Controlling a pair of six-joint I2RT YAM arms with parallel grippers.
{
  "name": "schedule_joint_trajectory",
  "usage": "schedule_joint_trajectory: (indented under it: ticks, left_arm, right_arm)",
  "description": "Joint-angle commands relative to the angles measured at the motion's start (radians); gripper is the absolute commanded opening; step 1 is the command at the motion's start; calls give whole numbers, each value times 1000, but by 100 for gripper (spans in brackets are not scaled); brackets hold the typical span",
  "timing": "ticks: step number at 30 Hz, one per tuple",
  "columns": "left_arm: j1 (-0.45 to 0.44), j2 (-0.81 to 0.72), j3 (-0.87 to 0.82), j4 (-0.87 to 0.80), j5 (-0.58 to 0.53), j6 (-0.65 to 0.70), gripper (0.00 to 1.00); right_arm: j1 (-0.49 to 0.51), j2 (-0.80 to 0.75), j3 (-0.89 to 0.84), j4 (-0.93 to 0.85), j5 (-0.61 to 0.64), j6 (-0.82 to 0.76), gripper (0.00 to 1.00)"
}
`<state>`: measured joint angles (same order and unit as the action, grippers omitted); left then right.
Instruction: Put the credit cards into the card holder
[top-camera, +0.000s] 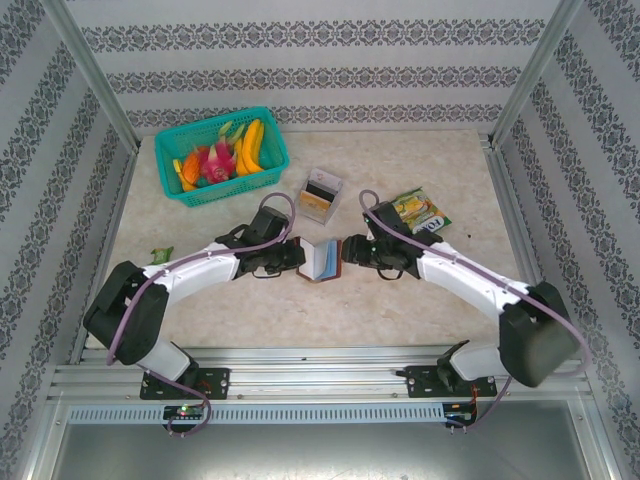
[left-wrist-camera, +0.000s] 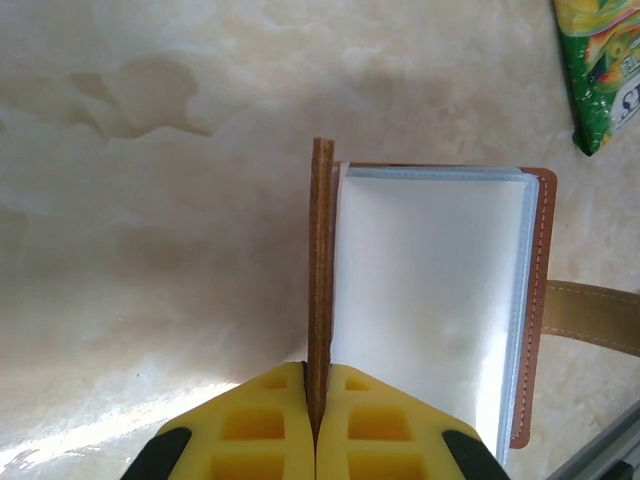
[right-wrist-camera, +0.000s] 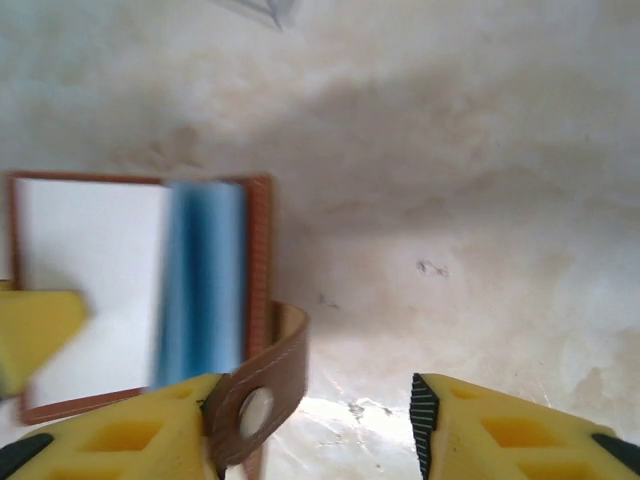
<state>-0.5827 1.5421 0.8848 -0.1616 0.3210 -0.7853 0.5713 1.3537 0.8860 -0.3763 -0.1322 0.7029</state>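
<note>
The brown card holder (top-camera: 320, 259) stands open on the table between my two grippers, its clear sleeves fanned out. My left gripper (left-wrist-camera: 318, 395) is shut on one brown cover (left-wrist-camera: 321, 260), held edge-on; the whitish sleeves (left-wrist-camera: 430, 300) lie to its right. My right gripper (right-wrist-camera: 315, 400) is open, and the holder's strap with its metal snap (right-wrist-camera: 252, 408) rests against the left finger. The blurred blue-tinted sleeves (right-wrist-camera: 205, 285) show beyond it. The credit cards (top-camera: 320, 193) sit as a dark and yellowish stack in a clear box behind the holder.
A green basket of toy fruit (top-camera: 168, 160) stands at the back left. A green-yellow snack packet (top-camera: 421, 211) lies right of the clear box, and its corner (left-wrist-camera: 600, 70) reaches into the left wrist view. A small green scrap (top-camera: 162, 254) lies at the left.
</note>
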Motion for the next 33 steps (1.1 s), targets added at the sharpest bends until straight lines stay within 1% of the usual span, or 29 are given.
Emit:
schedule_joint_trajectory:
  ticks: [1,2,3,6,10,13,15,18,21,23,25,26,29,31,33]
  left_arm:
    - [-13,19,-9,13,5,-6,0]
    - [-14,24,-7,15,4,-14,0]
    - [-16,26,-6,14,1,-16,0]
    - [-26,30,-11,17,-7,-16,0]
    - [-31,31,-14,21,-1,-17,0]
    - [-33,34,-15,23,-4,-18,0]
    - [-33,35,-14,23,-6,-20,0]
    - [-34,35,-18,19,-18,-23,0]
    - [-34,27,-25,11,-30,-24,0]
    - [-33,22,-23,-2,-36,-21,0]
    - [-34,19,-24,-6,-40,-16,0]
    - [-34,17,-25,-8,-44,-16,0]
    - [-33,20,-15,-14,-49,-13,0]
    - [-34,24,-5,-19,-47,-9,0]
    - [-34,20,-3,-16,-45,-14,0]
  right_arm:
    - [-4,-11,-2,86,-39,19,38]
    - [0,-1,4,87,-49,29,35]
    - [5,8,7,89,-52,31,29]
    - [27,41,15,129,-83,25,22]
    - [61,131,69,175,-178,8,22]
    - [79,224,115,196,-223,14,19]
    - [86,278,138,205,-236,25,19]
    - [86,357,152,186,-197,33,16]
    - [78,373,132,149,-148,24,16]
    - [75,342,121,97,-84,11,17]
    - [64,284,125,47,-53,-31,21]
    - [60,253,143,1,-36,-53,22]
    - [69,197,228,-151,81,-99,21]
    - [86,182,258,-172,89,-123,21]
    - [110,189,270,-156,50,-107,19]
